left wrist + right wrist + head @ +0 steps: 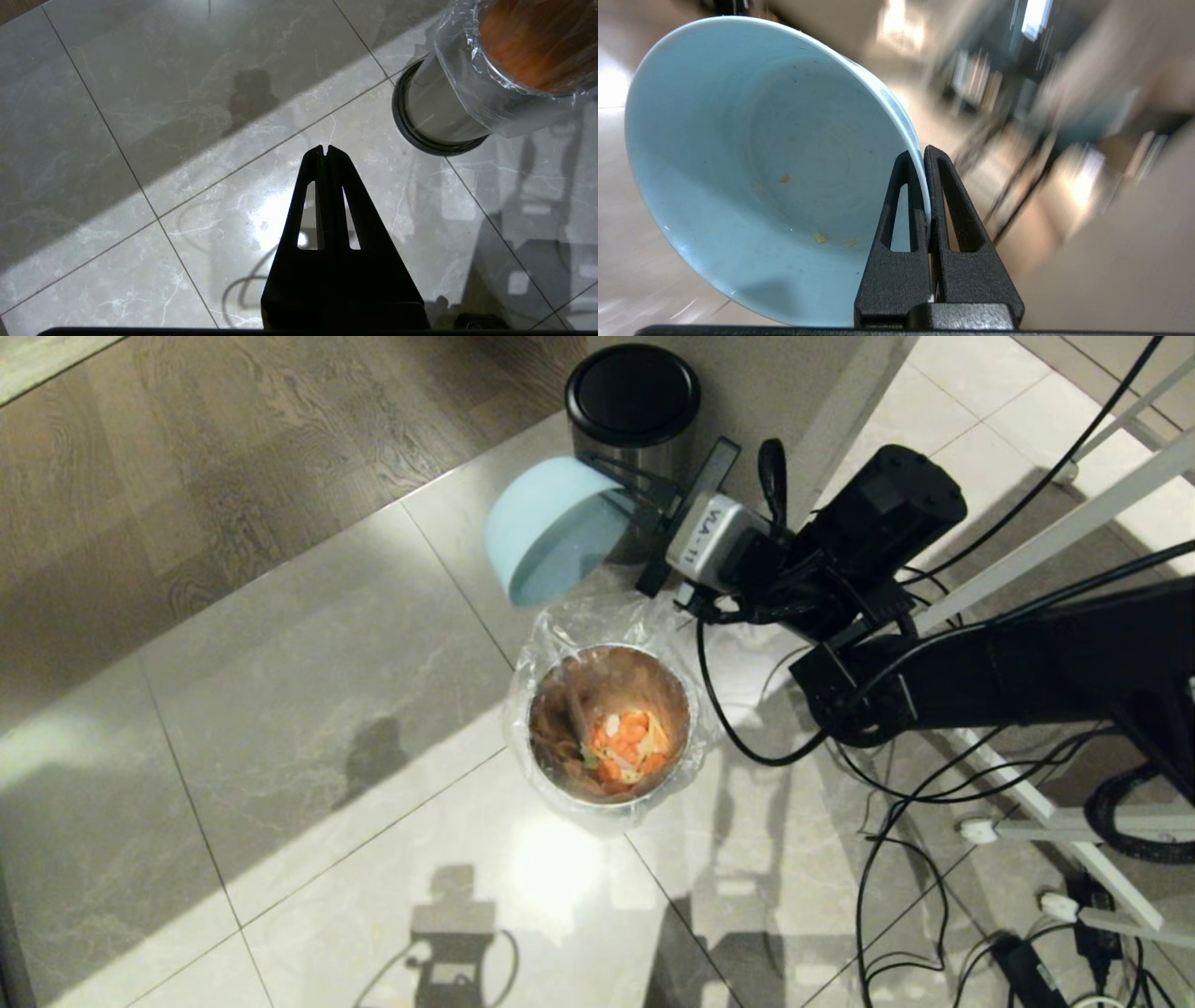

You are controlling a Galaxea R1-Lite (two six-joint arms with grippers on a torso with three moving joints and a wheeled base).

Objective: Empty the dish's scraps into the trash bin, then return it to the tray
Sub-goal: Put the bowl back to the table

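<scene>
My right gripper [627,497] [920,156] is shut on the rim of the pale blue dish [551,532] [756,177], which hangs tipped on its side above and behind the trash bin [611,728]. Only a few tiny orange specks cling to the dish's inside. The orange scraps [627,747] lie at the bottom of the bag-lined bin. In the left wrist view the trash bin [467,107] stands off to one side of my left gripper [325,150], which is shut and empty over bare floor. The tray is out of view.
A steel bin with a black lid [633,406] stands just behind the dish. Cables [896,859] and white frame legs [1046,803] crowd the floor on the right. Marble tiles [280,709] spread to the left, with wood flooring [187,448] beyond.
</scene>
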